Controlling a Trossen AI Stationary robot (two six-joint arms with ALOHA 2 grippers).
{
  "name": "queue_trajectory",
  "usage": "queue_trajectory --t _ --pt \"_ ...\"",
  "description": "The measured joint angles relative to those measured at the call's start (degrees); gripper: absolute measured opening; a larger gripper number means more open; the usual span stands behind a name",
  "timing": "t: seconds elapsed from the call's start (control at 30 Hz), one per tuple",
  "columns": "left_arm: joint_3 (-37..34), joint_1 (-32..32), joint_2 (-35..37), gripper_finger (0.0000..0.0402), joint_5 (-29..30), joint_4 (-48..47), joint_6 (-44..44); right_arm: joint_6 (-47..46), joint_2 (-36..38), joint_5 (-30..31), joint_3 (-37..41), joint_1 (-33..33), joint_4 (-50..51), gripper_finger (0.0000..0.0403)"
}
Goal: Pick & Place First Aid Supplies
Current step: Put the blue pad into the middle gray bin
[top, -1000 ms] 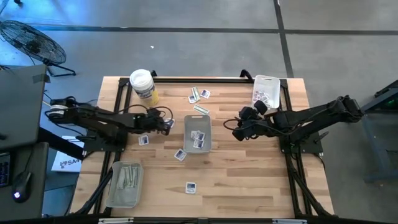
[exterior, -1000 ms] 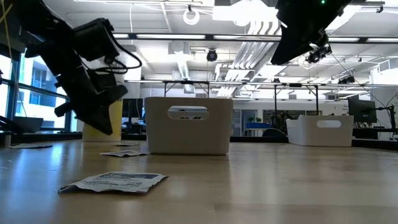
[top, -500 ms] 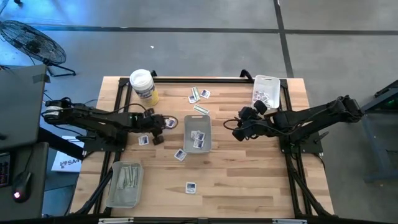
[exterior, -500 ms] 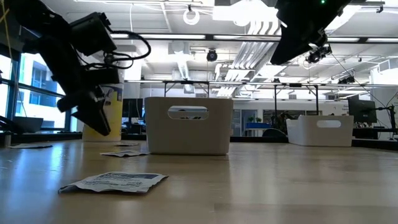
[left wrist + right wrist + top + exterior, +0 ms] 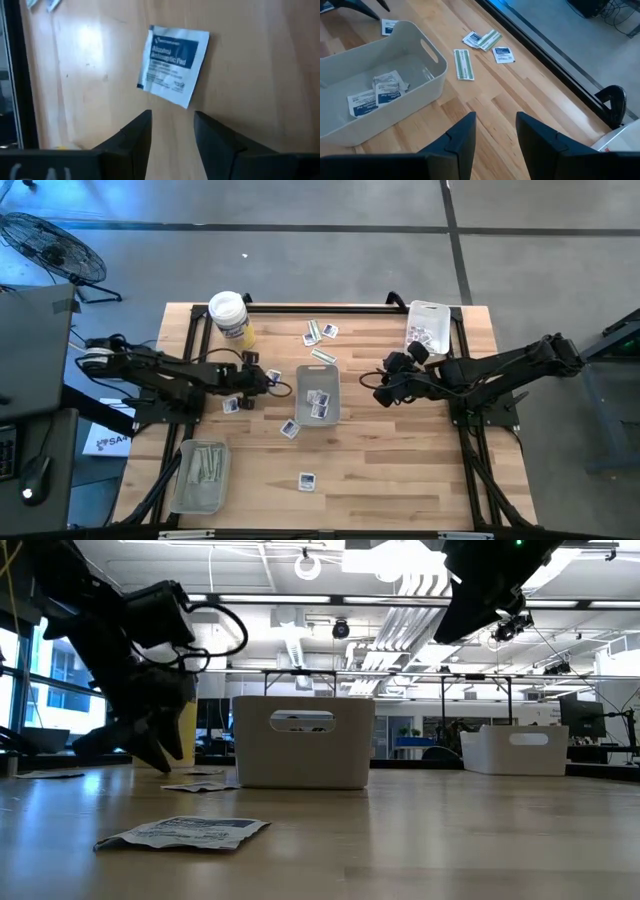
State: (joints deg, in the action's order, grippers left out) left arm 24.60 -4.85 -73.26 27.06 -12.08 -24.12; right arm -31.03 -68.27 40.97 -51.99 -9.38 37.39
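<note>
Wood-plank tabletop (image 5: 400, 470), open lab behind it in the low view.

Left gripper (image 5: 172, 131): fingers are standing parted with bare wood between them, nothing held. It's hovering low over the table at centre-left of the high view (image 5: 258, 383), just short of an alcohol prep pad (image 5: 173, 65) lying flat, blue print up, one edge slightly lifted. In the high view that packet looks like the one just right of the gripper (image 5: 231, 405), though I can't be sure which.

Right gripper (image 5: 495, 132): fingers are also standing apart, empty, waiting right of centre (image 5: 383, 388) beside the middle bin (image 5: 318, 372).

Other supplies: three white packets are sitting in the middle bin (image 5: 374, 92), one green-beige strip (image 5: 463, 64) is lying just beyond its far wall, and a small cluster (image 5: 487, 42) is lying farther out toward the table edge. One packet is lying against the bin's lower-left corner (image 5: 290, 428), another lower centre (image 5: 307, 480). Narrow strips are filling the lower-left tray (image 5: 200, 470); the upper-right tray (image 5: 427, 325) is holding white packets.

Handling, my read: foil-paper sachet, near weightless, thin, floppy, slick on the varnished wood. Flat on the surface it's giving almost nothing to pinch, so fingertips probably need to come down straddling the short width and scrape in under the lifted edge. Likely to skate away if nudged sideways. Not fragile; a firm squeeze should be fine.
</note>
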Motion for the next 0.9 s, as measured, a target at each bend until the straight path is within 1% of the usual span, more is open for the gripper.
queue_trajectory --t 0.23,0.47,0.67,0.77,0.9 --pt "0.2 0.1 -4.4 0.0143 0.9 2.2 -7.0 0.0 0.0 -0.4 0.0 0.0 0.0 0.0133" --pt "0.1 0.1 -4.8 0.0143 0.6 3.8 -14.0 0.4 0.0 -0.3 0.0 0.0 0.0 0.0133" --pt "0.0 0.0 -4.8 0.0141 1.0 5.1 -15.8 0.4 0.0 -0.3 0.0 0.0 0.0 0.0133" --pt "0.0 0.0 -5.3 0.0127 0.9 5.7 -16.4 0.4 0.0 -0.2 0.0 0.0 0.0 0.0133" --pt "0.0 0.0 -7.0 0.0096 0.9 6.6 -16.4 0.4 0.0 -0.5 0.0 0.0 -0.2 0.0133"
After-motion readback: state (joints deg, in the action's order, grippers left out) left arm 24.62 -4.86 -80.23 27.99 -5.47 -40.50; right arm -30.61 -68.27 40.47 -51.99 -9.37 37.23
